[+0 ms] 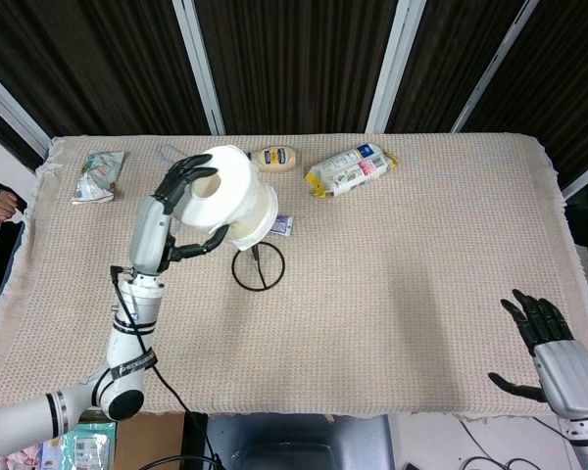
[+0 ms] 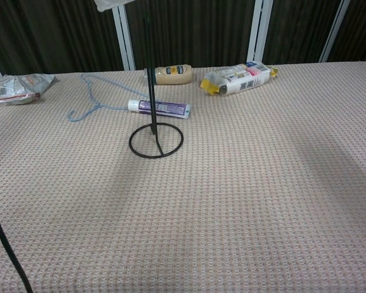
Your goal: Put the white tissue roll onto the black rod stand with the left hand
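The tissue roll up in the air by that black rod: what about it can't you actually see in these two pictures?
- Chest view: the tissue roll is cut off by the top edge; only a white sliver shows.
- Head view: the roll covers the rod stand's tip, so their alignment is unclear.
- Chest view: the left hand is out of frame.
- Head view: the roll hides much of the toothpaste tube.

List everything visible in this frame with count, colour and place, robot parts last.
tissue roll: 1, white, held up over the stand
rod stand: 1, black, table centre-left
toothpaste tube: 1, white-purple, behind stand
hanger: 1, light blue, far left
mayonnaise bottle: 1, cream, far edge
snack pack: 1, white-yellow, far edge
crumpled wrapper: 1, silvery, far left corner
tablecloth: 1, beige
left hand: grips the roll
right hand: near right corner, fingers apart
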You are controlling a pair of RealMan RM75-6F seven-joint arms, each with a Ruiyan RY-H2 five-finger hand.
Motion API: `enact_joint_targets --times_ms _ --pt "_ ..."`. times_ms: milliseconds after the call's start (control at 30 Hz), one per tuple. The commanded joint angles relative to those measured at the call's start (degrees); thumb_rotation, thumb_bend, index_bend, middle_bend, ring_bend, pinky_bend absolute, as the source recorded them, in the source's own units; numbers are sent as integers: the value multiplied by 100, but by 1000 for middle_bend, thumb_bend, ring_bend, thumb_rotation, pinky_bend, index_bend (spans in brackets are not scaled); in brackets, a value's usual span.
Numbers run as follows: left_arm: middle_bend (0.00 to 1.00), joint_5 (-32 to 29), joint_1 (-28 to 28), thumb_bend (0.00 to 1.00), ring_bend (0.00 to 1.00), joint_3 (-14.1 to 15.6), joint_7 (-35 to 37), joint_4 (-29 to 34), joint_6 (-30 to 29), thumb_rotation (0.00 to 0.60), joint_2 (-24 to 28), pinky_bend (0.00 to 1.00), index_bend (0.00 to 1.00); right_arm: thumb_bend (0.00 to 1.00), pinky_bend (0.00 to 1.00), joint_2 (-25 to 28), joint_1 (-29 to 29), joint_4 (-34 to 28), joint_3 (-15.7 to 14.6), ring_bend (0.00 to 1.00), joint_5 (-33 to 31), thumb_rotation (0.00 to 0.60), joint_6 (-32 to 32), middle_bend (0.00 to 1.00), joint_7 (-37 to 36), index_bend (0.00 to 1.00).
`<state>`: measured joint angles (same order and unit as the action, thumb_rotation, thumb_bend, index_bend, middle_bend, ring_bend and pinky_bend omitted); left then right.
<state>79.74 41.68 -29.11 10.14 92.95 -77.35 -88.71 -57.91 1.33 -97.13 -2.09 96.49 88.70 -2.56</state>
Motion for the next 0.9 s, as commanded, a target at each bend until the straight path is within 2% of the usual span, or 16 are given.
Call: enact_joint_targets --times_ms 33,300,500,900 --pt "651 -136 136 453 595 -14 -137 -94 108 600 -84 857 463 119 0 15 -5 -3 3 0 -6 600 8 0 -20 0" --pt "652 -350 293 454 595 76 -293 -258 223 600 -207 858 462 118 0 53 -18 -11 15 0 -8 600 42 0 -85 0" --pt "653 -285 347 454 595 213 -388 -316 208 600 -242 858 464 118 0 71 -46 -15 38 0 -18 600 113 0 -133 0" --pt "618 -548 476 442 581 257 -634 -427 371 600 -266 847 434 119 0 84 -43 -16 36 0 -6 600 93 0 -152 0"
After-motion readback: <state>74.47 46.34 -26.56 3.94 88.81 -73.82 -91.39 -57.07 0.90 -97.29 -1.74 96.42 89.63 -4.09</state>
